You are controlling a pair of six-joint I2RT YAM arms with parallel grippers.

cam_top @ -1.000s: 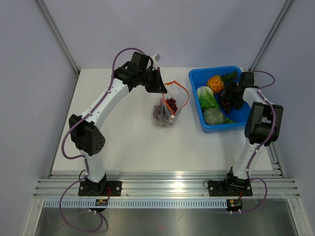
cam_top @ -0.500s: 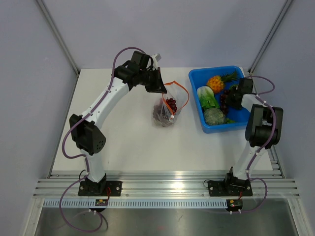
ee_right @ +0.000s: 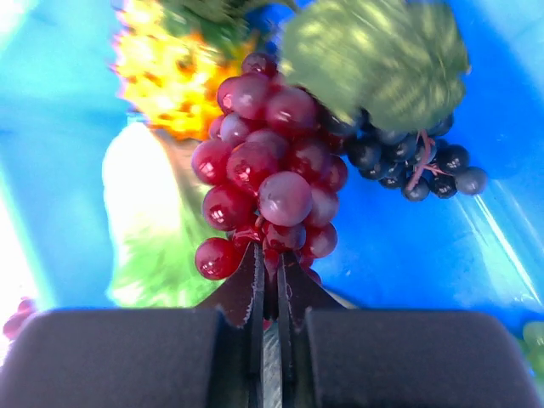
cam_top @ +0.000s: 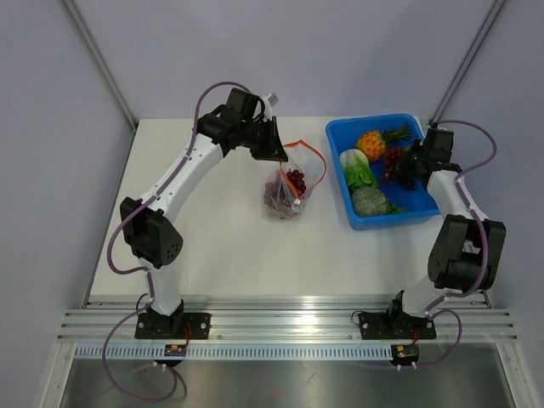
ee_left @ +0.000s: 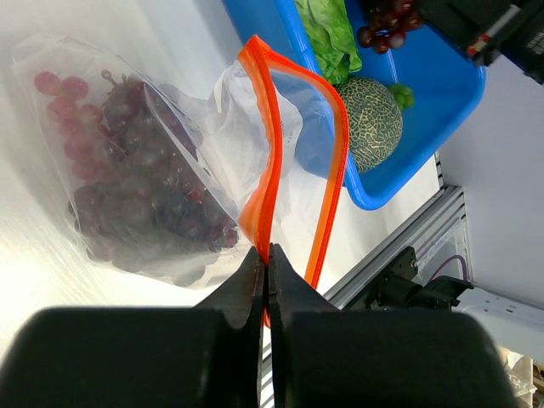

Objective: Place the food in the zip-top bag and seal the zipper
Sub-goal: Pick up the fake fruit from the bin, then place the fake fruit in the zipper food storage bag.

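Pinching the zipper (ee_left: pixel 274 127) between fully clenched jaws, the left gripper (ee_left: pixel 265 252) holds the orange-red strip up off the table (cam_top: pixel 212 246). So the mouth of the zip-top bag (ee_left: pixel 170 102) gapes in a loop. The bag's crinkly body sags down onto the white tabletop. There's already a load of dark purple and reddish grapes (ee_left: pixel 144 195) inside it, bunched at the bottom. From the top camera the bag sits about mid-table, between the two arms and just left of the blue bin (cam_top: pixel 374 223).

Over in that bin, the right gripper (ee_right: pixel 270 255) has its fingers squeezed nearly together on the bottom of a red grape bunch (ee_right: pixel 272 170). The tips look nipped onto the lowest berries or the stem, can't really tell which. Just beside the red bunch is a dark grape bunch (ee_right: pixel 416 166) with a bumpy green fruit or vegetable over it. A pineapple (cam_top: pixel 372 142), a lettuce piece (cam_top: pixel 359 168) and a netted melon (cam_top: pixel 369 201) share the bin too.
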